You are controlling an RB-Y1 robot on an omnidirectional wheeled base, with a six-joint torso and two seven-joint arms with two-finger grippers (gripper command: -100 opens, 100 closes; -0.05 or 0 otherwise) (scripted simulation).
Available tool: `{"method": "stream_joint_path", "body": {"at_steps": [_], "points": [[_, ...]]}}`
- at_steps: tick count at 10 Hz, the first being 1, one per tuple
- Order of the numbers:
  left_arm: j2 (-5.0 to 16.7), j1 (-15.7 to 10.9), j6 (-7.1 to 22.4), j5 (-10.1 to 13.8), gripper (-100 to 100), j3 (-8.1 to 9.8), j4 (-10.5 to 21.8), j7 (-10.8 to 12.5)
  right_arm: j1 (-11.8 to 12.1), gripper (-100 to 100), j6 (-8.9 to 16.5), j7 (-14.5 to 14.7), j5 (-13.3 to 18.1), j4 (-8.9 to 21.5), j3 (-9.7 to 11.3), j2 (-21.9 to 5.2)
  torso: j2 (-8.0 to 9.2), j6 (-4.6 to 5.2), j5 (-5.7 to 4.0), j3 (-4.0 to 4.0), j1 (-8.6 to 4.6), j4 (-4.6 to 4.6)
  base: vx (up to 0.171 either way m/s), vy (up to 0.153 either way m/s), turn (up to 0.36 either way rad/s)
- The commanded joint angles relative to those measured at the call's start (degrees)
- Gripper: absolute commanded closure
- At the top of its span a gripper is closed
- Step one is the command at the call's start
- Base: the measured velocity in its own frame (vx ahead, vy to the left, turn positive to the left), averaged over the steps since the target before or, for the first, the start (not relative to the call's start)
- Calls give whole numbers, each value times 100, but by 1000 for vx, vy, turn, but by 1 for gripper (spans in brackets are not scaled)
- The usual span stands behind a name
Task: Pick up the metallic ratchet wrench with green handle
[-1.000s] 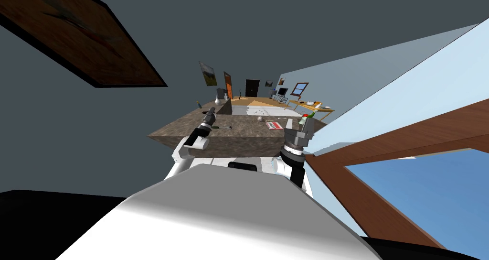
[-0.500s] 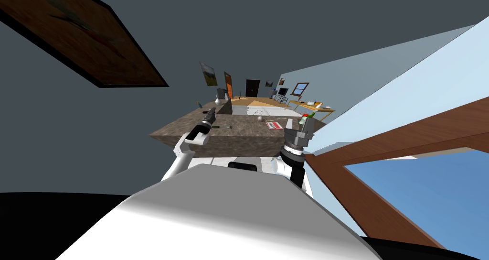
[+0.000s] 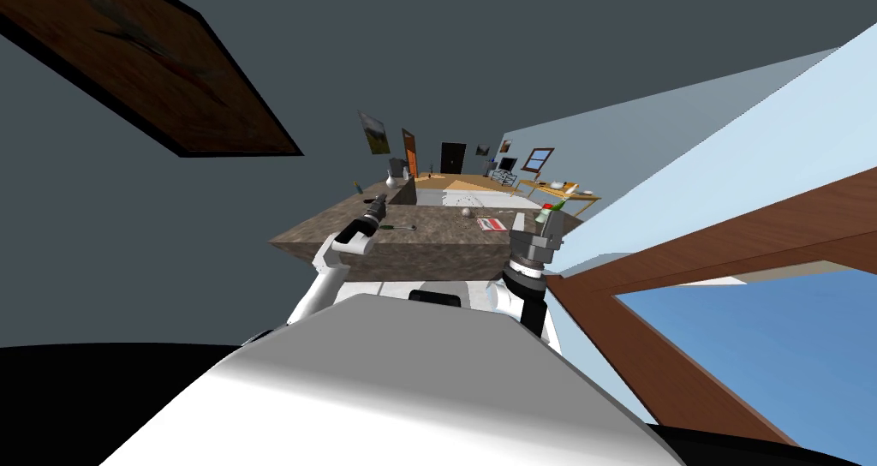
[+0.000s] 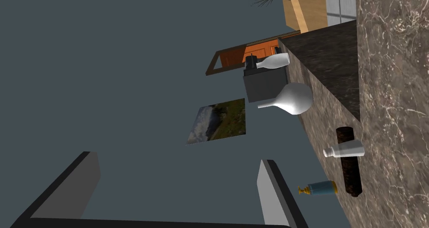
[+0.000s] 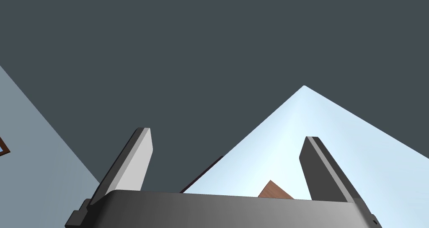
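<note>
The ratchet wrench, green-handled with a metallic head, lies flat on the brown stone counter in the head view. My left gripper hovers just beyond and to the left of the wrench, not touching it. In the left wrist view that gripper is open with nothing between its fingers, looking past the counter's edge at the grey wall. My right gripper is raised at the counter's right end, and the right wrist view shows it open and empty.
Two white vases and a grey box stand at the counter's far left end. A dark cylinder, a small white bottle and a blue bottle lie nearer. A green bottle, a red-white booklet and a small ball sit to the right.
My left forearm has shifted slightly up and to the left, away from the wrench. The right arm and the wrench have stayed still.
</note>
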Motion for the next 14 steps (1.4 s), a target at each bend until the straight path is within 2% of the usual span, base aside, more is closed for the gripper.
{"method": "stream_joint_path", "body": {"at_steps": [1,3,4,6,7,9,10,12,13,14], "points": [[145,-252,286,123,-100,70,265,72,0,0,0,0,0,0,0,0,0,0,0,0,0,0,-12,2,-12],[145,-252,553,123,-100,70,265,72,0,0,0,0,0,0,0,0,0,0,0,0,1,0,-5,1,-5],[243,-468,718,212,-100,118,492,129,0,0,0,0,0,0,0,0,-1,0,0,-1,1,0,-6,2,-23],[243,-468,972,212,-100,118,492,129,0,0,0,0,0,0,0,0,-2,0,0,-1,1,0,-3,2,-7],[336,-684,1167,300,-100,162,734,186,0,0,0,0,0,0,0,0,-2,-1,0,-1,1,0,-4,6,-30],[336,-684,1393,300,-100,162,734,186,0,0,0,0,0,0,0,0,-2,0,1,-1,3,0,-2,4,-12],[422,-901,1602,386,-100,202,989,244,0,0,0,0,0,0,0,0,-2,-1,1,-1,2,0,-3,8,-38],[422,-901,1812,386,-100,202,989,244,0,0,0,0,0,0,0,0,-3,-1,1,-2,4,-1,-1,8,-14],[502,-1117,2046,471,-100,238,1255,302,0,0,0,0,0,0,0,0,-3,-1,1,-1,2,0,1,11,-41],[502,-1117,2218,471,-100,238,1255,302,0,0,0,0,0,0,0,0,-4,1,0,-2,4,-1,1,14,-36]]}}
